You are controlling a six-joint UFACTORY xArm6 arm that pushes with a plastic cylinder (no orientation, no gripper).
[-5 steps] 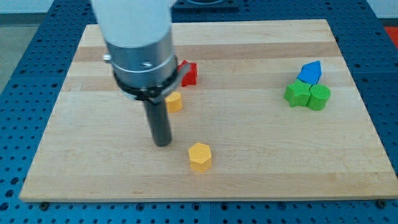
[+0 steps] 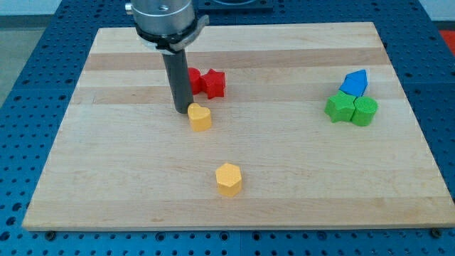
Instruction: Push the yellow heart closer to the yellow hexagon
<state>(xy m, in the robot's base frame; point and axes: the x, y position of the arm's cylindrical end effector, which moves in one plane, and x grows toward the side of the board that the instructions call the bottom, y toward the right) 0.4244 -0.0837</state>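
The yellow heart (image 2: 200, 117) lies a little left of the board's middle. The yellow hexagon (image 2: 229, 179) lies below it and slightly to the right, near the view's bottom edge of the board. My tip (image 2: 183, 109) rests on the board just above and left of the yellow heart, touching or nearly touching its upper left edge. The rod rises from there to the arm's grey collar (image 2: 166, 16) at the view's top.
A red star (image 2: 212, 83) and another red block (image 2: 193, 77), partly behind the rod, sit just above the heart. At the view's right a blue block (image 2: 355, 82) sits above a green star (image 2: 340, 107) and a green block (image 2: 365, 111). The wooden board (image 2: 106, 163) lies on a blue pegboard.
My tip has moved up the view, from below-left of the yellow heart to its upper left side. The heart has shifted slightly down. The hexagon has not moved.
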